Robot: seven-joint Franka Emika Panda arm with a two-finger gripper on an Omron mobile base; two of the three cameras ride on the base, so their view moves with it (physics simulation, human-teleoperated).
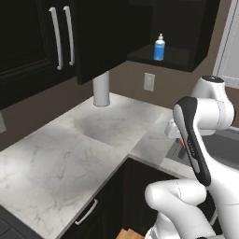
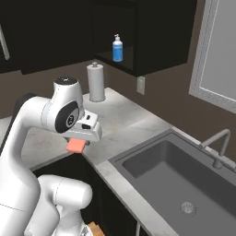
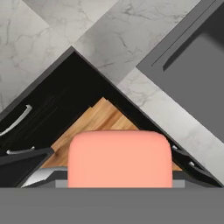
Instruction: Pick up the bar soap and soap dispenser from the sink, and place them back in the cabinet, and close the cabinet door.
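jaws: pinching the soap (image 2: 76, 146), hanging over the table (image 2: 124, 122) edge beside the sink (image 2: 152, 161)
dispenser (image 2: 117, 48): sitting upright in the cabinet (image 2: 152, 50), door standing open

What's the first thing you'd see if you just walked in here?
Probably the orange-red bar soap held in the white arm's gripper, out over the counter's edge. Next, the blue soap dispenser standing alone in the open dark cabinet up on the wall, and the big grey sink to the right.
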